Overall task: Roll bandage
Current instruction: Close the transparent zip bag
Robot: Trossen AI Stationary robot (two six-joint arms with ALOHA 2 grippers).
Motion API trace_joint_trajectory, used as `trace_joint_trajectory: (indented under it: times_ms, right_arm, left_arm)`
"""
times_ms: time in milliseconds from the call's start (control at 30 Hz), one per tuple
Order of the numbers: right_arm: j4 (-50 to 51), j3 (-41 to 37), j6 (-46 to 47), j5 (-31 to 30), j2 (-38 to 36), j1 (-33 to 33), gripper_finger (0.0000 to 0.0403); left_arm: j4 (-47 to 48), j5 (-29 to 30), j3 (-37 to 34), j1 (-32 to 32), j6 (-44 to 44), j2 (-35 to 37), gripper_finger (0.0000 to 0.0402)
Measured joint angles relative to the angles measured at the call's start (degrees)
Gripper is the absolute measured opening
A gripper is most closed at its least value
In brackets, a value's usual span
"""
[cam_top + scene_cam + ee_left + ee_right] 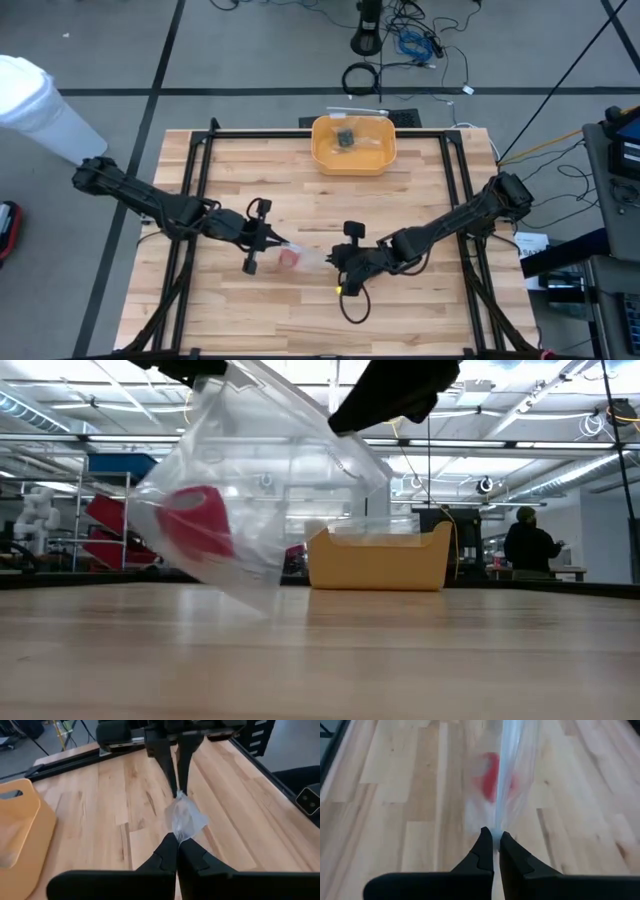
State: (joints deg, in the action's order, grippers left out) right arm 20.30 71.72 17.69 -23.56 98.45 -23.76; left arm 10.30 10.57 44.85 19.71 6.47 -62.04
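Note:
The bandage (290, 257) is a small red roll (195, 525) lying inside a clear crinkled plastic bag (270, 480) that hangs between my two grippers over the middle of the table. It shows red through the plastic (491, 775) in the right wrist view. My left gripper (272, 243) is shut on the bag's left end. My right gripper (338, 262) is shut on the bag's right end. Both grippers face each other a short way apart. My left gripper pinches a bunched edge of the plastic bag (181, 836) between its two fingers, slanting down from the table's left. The bag hangs between the grippers; whether its lower corner (262, 605) touches the table, I cannot tell. My right gripper pinches the bag's opposite edge (496, 832) between its two fingers, slanting down from the table's right. The plastic runs away from the fingers as a narrow gathered sheet, with the red roll sagging in it beyond them.
A yellow bin (353, 145) with a small dark item inside stands at the middle of the far edge. Black frame rails (190, 180) run along the table's left and right sides. A person (527, 545) stands far back in the room.

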Motion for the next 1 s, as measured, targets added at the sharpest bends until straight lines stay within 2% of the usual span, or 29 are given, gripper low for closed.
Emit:
trace_joint_trajectory:
  times_ms: [767,1000]
  right_arm:
    - [1.7,0.0,5.7,-0.4,0.0,-1.6,0.0016]
    - [1.5,0.0,4.1,-6.0,0.1,-3.4,0.0025]
  left_arm:
    - [1.9,3.7,0.1,3.8,-0.2,3.6,0.0000]
    - [2.5,3.7,0.1,3.8,-1.6,3.8,0.0000]
